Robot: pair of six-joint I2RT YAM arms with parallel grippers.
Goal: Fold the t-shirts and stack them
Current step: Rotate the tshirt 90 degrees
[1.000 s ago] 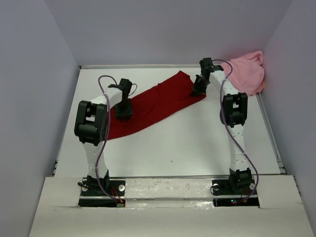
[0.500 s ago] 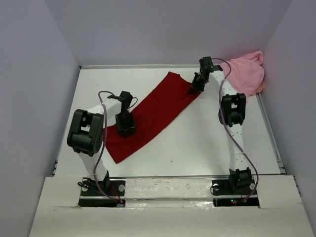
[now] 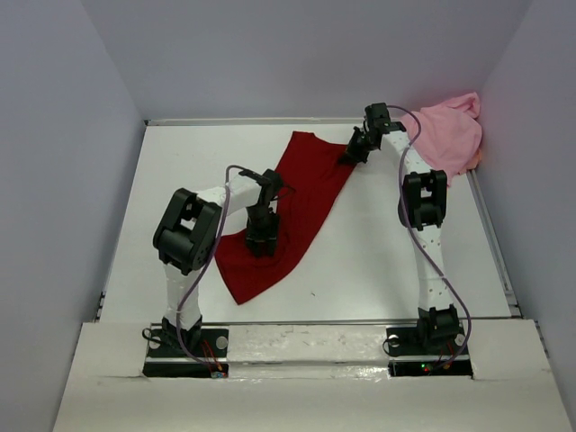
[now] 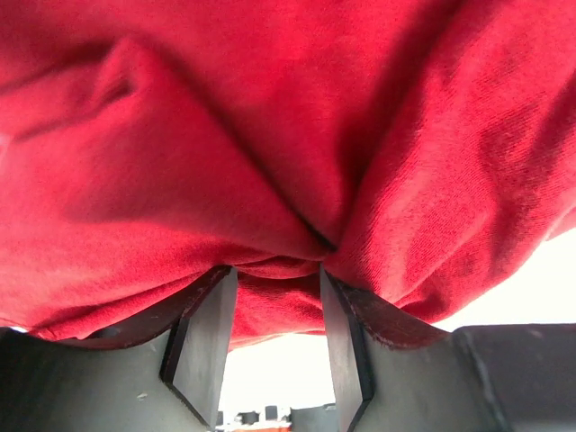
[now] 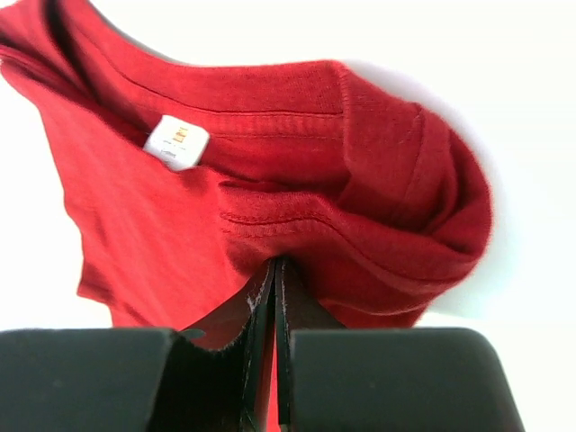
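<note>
A red shirt is being gripped in the middle: a bunched fold by the half-open left gripper, the collar edge by the almost-closed right gripper. A pink shirt is lying heaped far right.

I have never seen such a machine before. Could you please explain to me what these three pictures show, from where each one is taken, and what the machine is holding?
The machine is a robot with a left arm and a right arm, fixed at the near edge of a white table. The wide picture comes from a camera above and behind the arms. The other two come from small cameras on the wrists, so each shows its own gripper up close.

On the table lies a dark red t-shirt, partly spread out. A pink t-shirt sits bunched in the far right corner.

The left gripper has a fold of the red cloth gathered between its fingers. The right gripper pinches the same shirt near the collar, close to its white label.
</note>
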